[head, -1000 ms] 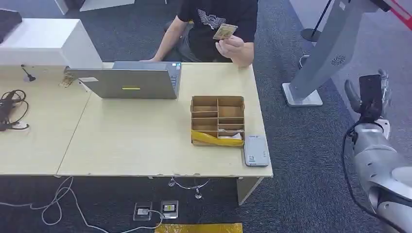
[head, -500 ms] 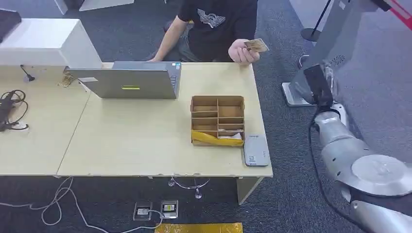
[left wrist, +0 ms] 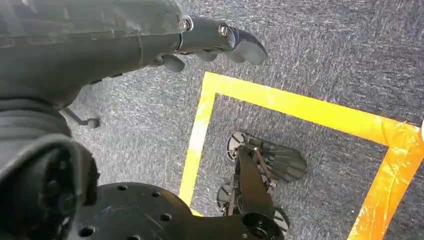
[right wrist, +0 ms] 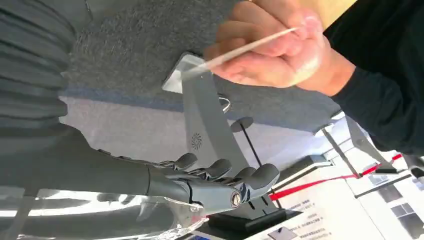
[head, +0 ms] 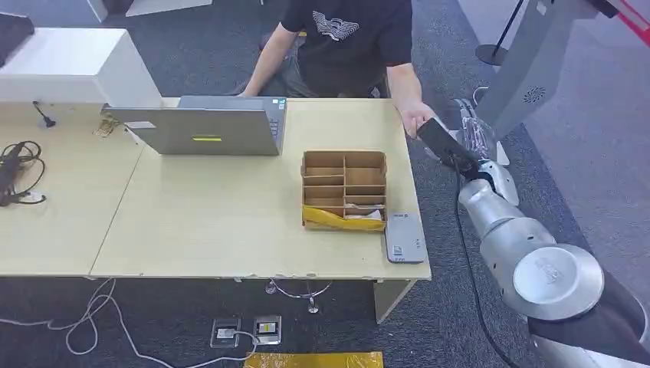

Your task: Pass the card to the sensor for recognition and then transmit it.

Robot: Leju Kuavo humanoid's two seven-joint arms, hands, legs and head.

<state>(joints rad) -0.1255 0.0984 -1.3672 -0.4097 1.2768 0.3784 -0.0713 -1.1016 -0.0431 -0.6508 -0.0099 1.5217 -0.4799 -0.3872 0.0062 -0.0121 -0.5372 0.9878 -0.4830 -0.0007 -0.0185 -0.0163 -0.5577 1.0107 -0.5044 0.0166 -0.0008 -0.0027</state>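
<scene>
A person in a black shirt holds a thin card (right wrist: 212, 61) edge-on in one hand (right wrist: 270, 50), just off the table's far right corner (head: 418, 119). My right hand (head: 452, 142) is raised beside that hand. Its fingers (right wrist: 220, 175) are stretched out and apart, a short gap from the card, holding nothing. The grey card sensor (head: 404, 238) lies flat on the table near its front right corner. My left hand (left wrist: 215, 40) hangs over the floor with nothing in it.
A cardboard box with compartments (head: 343, 188) sits just behind the sensor, and an open laptop (head: 207, 130) stands further left on the pale wooden table (head: 192, 222). A grey stand (head: 506, 92) rises on the carpet beyond my right hand.
My right arm has swung left and forward to the table's far right corner. The person's hand with the card has come down from chest height to meet it.
</scene>
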